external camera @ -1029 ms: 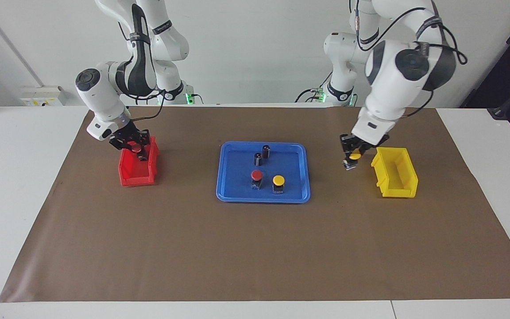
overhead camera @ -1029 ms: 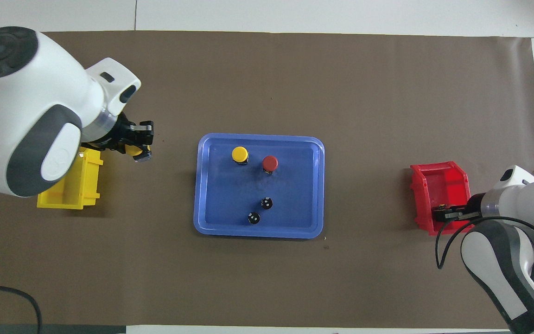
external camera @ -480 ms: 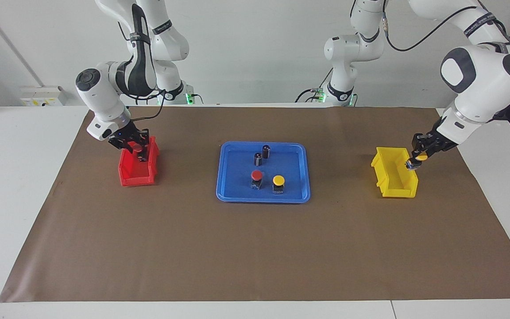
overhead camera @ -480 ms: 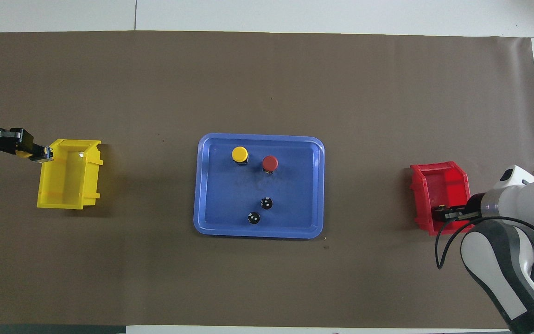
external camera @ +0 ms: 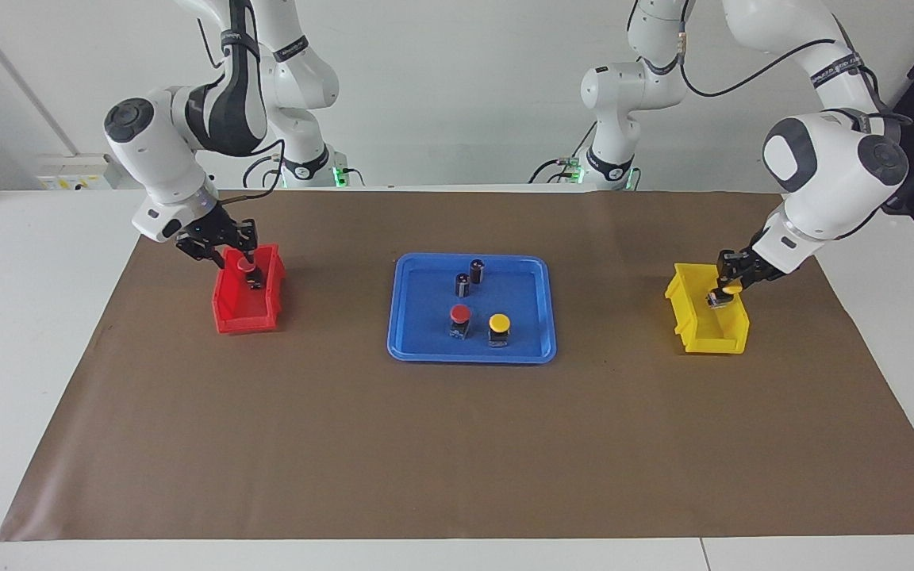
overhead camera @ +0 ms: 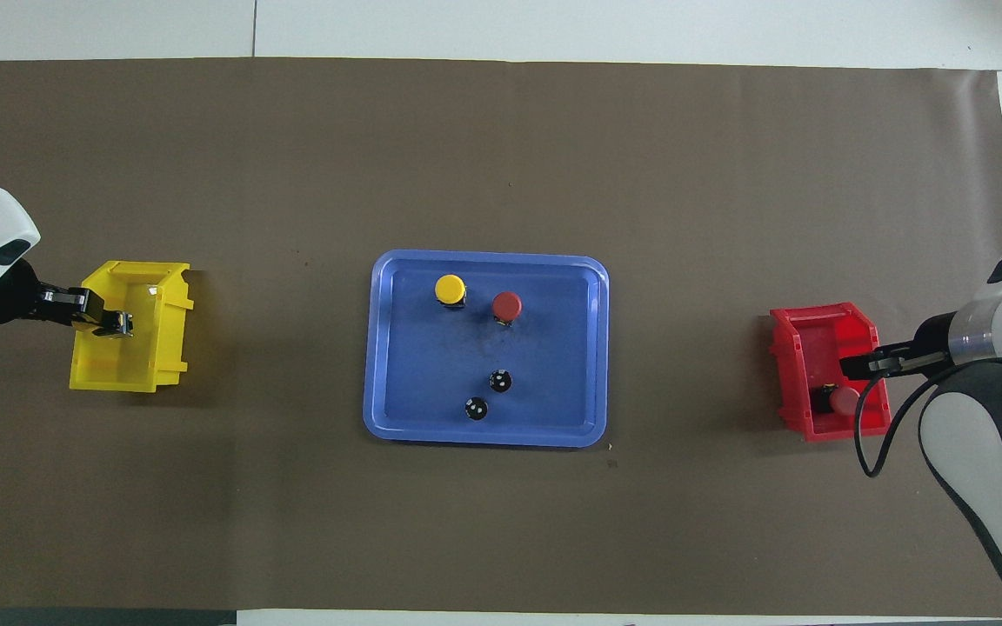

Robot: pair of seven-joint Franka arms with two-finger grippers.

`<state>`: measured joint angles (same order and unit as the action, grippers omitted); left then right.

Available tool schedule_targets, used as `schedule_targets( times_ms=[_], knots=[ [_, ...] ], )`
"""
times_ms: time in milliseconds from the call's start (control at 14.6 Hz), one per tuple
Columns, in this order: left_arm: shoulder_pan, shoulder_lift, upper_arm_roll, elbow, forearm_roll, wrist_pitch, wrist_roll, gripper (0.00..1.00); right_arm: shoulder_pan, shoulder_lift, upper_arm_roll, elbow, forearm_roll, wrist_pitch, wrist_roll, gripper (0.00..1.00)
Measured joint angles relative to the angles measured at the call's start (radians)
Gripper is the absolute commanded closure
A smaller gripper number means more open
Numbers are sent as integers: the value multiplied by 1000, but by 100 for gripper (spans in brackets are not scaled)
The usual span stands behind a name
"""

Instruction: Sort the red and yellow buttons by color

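Sorting half done: left gripper (external camera: pixel 720 295) over the yellow bin (external camera: pixel 695 329), fingers clamped on a yellow button (external camera: pixel 730 289). Right gripper (external camera: pixel 215 247) over the red bin (external camera: pixel 228 316), fingers released, red button (external camera: pixel 249 270) inside. Tray (external camera: pixel 409 337) pair (external camera: pixel 459 315) (external camera: pixel 499 323) likely light, rigid; grip black bases.

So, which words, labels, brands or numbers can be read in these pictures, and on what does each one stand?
No text can be read.
Right arm's dark band: pale lettering, too small to read.
Left arm's dark band: pale lettering, too small to read.
White box by the wall: yellow stickers, too small to read.
Blue tray, red bin, yellow bin: no marking shows.
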<state>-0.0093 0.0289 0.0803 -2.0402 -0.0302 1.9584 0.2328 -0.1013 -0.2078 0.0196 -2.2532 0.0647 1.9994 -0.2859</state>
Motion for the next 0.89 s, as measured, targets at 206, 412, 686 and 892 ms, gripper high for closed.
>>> schedule_targets(
  times_ms=[206, 412, 686, 892],
  knots=[
    [0, -8, -2, -41, 0, 35, 2, 98, 151, 49, 11, 197, 1, -102, 244, 31],
    [0, -8, -2, -77, 0, 70, 4, 98, 365, 210, 20, 427, 0, -107, 602, 32],
    [1, -9, -2, -117, 0, 100, 15, 98, 554, 483, 22, 624, -15, 43, 875, 31],
    [1, -9, -1, -119, 0, 117, 17, 98, 590, 579, 20, 644, -52, 100, 915, 31]
  ],
)
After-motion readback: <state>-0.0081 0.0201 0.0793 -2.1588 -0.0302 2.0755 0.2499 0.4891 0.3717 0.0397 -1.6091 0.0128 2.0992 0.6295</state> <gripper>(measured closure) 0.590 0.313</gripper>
